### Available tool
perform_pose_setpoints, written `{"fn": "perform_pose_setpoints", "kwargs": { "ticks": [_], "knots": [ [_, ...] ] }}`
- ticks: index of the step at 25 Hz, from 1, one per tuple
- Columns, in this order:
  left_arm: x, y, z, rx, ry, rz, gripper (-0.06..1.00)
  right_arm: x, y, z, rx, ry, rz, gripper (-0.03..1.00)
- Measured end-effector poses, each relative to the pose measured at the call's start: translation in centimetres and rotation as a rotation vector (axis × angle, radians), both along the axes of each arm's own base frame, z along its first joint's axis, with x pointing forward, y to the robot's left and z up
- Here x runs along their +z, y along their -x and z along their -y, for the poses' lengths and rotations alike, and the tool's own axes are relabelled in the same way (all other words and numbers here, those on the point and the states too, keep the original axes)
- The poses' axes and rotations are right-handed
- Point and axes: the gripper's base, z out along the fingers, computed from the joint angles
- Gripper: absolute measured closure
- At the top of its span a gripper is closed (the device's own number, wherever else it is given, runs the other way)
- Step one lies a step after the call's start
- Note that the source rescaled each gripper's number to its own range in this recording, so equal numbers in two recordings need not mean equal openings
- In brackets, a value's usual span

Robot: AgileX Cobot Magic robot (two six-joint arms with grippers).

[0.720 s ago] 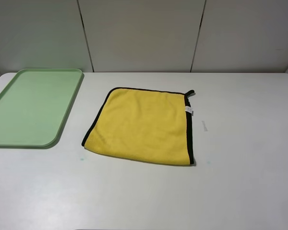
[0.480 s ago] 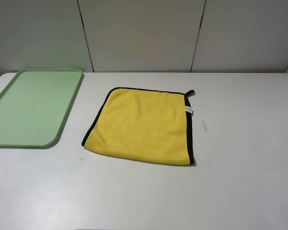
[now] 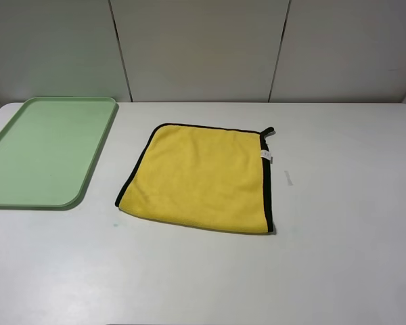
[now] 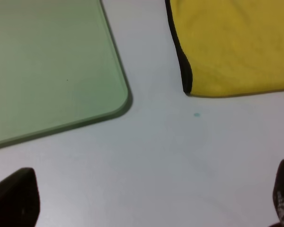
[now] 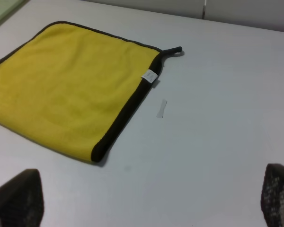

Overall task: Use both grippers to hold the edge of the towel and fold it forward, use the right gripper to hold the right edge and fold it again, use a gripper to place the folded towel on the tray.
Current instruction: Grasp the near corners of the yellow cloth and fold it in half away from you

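"Where was the towel [image 3: 199, 177]?"

"It lay flat on the white tabletop [image 3: 345, 230], near the middle. It was yellow with a dark edge, and it was not folded yet."

"And the tray [image 3: 47, 152]?"

"The green tray sat on the left side of the tabletop. The towel was to its right and did not touch it."

"What about the left jaws?"

"They were spread wide and held nothing. Only two dark tips [image 4: 13, 198] showed, over bare tabletop. A round tray corner and a towel corner were near them."

"And the right jaws?"

"They were spread wide too, with nothing in them. Their tips [image 5: 16, 198] were over the tabletop, by the towel's right edge."

"Was there anything on that edge?"

"A small white tag [image 3: 266, 156], and a dark loop [image 3: 268, 131] at the far corner. A little white strip [image 3: 288, 177] lay on the tabletop just beside that edge."
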Motion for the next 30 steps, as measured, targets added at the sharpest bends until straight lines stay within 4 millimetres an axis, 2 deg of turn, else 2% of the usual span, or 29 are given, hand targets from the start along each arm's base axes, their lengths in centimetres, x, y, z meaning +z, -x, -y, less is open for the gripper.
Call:
{"fn": "perform_pose_setpoints", "kwargs": {
  "ticks": [27,30],
  "knots": [
    [0.00,0.00,0.00,0.000,0.000,0.000,-0.04,0.00,0.00,0.00,0.000,0.000,0.000,-0.03],
    [0.03,-0.48,-0.05,0.003,-0.005,-0.031,-0.04,0.05,-0.21,-0.12,0.012,0.017,-0.010,-0.03]
  ]
}}
